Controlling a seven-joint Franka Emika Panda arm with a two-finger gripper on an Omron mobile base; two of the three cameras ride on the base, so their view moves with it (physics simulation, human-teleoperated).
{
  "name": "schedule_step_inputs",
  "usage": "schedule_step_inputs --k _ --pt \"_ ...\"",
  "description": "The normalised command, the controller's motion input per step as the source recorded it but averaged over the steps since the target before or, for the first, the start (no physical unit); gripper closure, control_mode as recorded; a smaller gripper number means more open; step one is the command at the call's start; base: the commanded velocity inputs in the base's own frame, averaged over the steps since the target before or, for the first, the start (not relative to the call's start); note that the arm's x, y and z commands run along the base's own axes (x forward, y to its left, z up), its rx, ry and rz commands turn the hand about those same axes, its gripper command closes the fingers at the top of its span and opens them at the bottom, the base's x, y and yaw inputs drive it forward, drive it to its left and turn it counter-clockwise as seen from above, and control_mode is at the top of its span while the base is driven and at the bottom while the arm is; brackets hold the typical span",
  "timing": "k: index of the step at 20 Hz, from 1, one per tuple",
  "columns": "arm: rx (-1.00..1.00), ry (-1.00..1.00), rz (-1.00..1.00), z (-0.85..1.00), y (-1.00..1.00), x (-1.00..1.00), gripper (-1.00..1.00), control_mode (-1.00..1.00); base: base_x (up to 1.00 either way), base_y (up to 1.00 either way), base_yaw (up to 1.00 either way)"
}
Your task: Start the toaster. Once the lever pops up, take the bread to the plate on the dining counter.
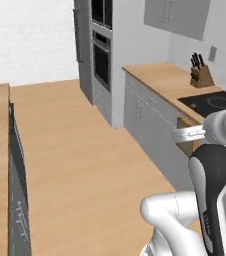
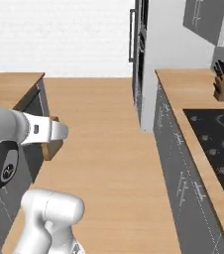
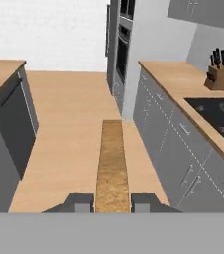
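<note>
The gripper [image 3: 112, 202] pinches the flat golden-brown slice of toast with a darker crust [image 3: 112, 163] edge-on between its two dark fingertips [image 3: 81, 202], carried in the air above the light wooden floor [image 3: 72, 129], in the aisle between the grey-cabinet bench with a black cooktop [image 3: 183, 84] and the wood-topped bench opposite [image 3: 0, 72].

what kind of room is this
A kitchen, rendered: a wall oven, a black cooktop set in a wood-topped counter, and a knife block on it.
</note>
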Motion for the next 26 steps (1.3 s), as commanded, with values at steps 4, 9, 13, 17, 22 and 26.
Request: schedule_step_inputs --k 4,9,13,17,22,26 --pt "0.0 0.0 0.0 0.0 0.0 0.0 1.0 1.0 -0.04 0.0 1.0" --pt "0.0 0.0 0.0 0.0 0.0 0.0 1.0 1.0 -0.03 0.0 1.0" --pt "0.0 0.0 0.0 0.0 0.0 0.0 1.0 1.0 0.0 0.01 1.0" --pt "0.0 0.0 0.0 0.0 0.0 0.0 1.0 1.0 0.0 0.01 1.0" --pt "0.0 0.0 0.0 0.0 0.0 0.0 1.0 1.0 0.0 0.6 0.65" --pt "0.0 0.0 0.0 0.0 0.0 0.0 1.0 1.0 0.0 1.0 0.2"
